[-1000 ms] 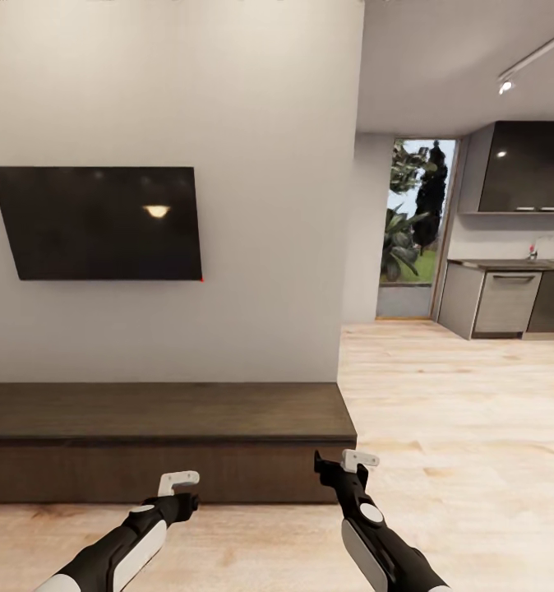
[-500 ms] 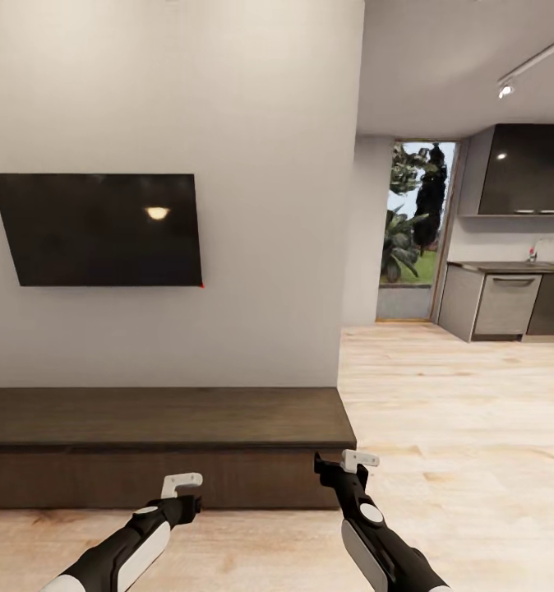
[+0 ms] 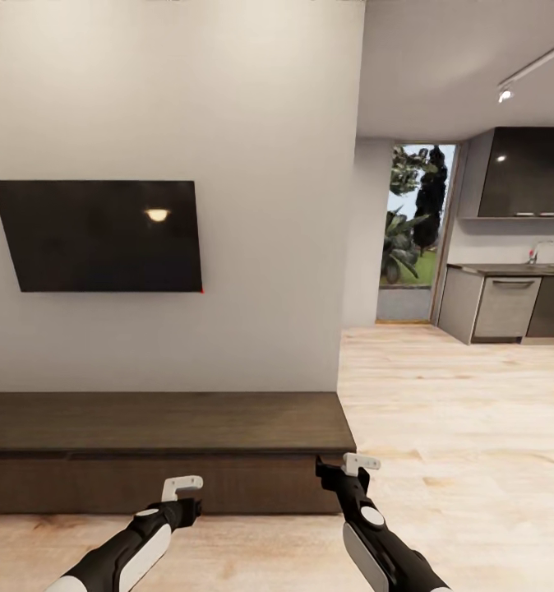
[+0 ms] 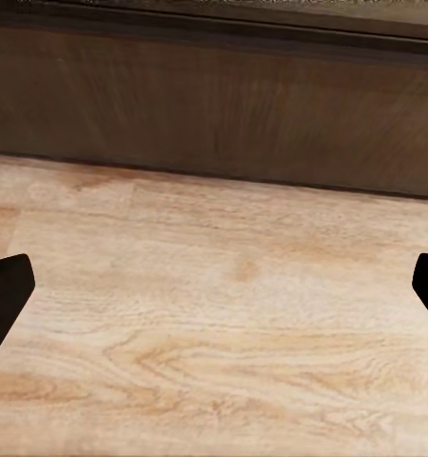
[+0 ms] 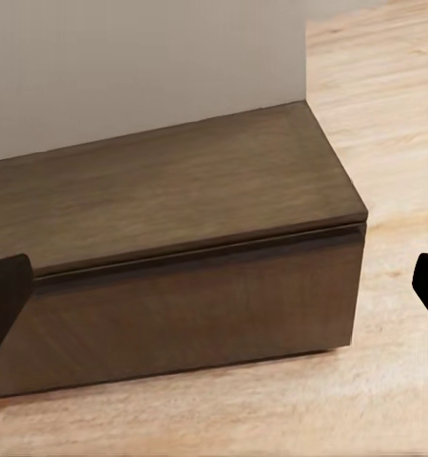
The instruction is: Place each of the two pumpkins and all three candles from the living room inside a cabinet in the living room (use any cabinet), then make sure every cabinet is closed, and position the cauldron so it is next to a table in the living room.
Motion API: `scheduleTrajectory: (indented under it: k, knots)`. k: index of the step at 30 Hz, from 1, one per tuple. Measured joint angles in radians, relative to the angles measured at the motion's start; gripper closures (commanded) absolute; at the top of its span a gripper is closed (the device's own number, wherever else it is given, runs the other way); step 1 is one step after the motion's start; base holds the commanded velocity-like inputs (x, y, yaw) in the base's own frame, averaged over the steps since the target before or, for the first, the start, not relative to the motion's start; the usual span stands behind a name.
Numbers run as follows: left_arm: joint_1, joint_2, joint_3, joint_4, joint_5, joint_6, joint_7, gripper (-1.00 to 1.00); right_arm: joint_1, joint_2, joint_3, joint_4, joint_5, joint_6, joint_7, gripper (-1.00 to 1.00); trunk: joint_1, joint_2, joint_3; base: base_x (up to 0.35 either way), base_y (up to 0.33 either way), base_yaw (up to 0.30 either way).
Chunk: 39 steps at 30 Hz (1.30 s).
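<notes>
Cabinet: long, low, dark brown wood grain, flat matte top, plain front with no handles, every front flush and closed. It sits against the pale grey wall, its right end level with that wall's corner. Its top is bare.

Left tool: black body with a white tip, held low in front of the cabinet's front face, near its middle. In the left wrist view its two dark fingers sit at opposite edges, spread wide with nothing between them; past them lie floorboards and the cabinet's base.

Right tool: same build, held just off the cabinet's right front corner. The right wrist view shows its fingertips far apart, empty, looking at that corner and the thin shadow line under the top slab.

Floor: pale oak-look planks, visible grain, slight sheen.

Above the cabinet, a glossy black television is fixed to the wall. Right of the cabinet and farther back, grey kitchen units beside a tall glass door with greenery outside.
</notes>
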Motion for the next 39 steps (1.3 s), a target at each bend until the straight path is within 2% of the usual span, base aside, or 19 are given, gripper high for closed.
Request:
scheduleTrajectory:
  k: [39]
  knots:
    - [-0.001, -0.001, 0.000, 0.003, 0.000, 0.000, -0.009, -1.00, 0.000, 0.000, -0.001, 0.035, -0.001, -0.002, -0.001, -1.00, -0.150, 0.273, 0.122, 0.000, 0.000, 0.000]
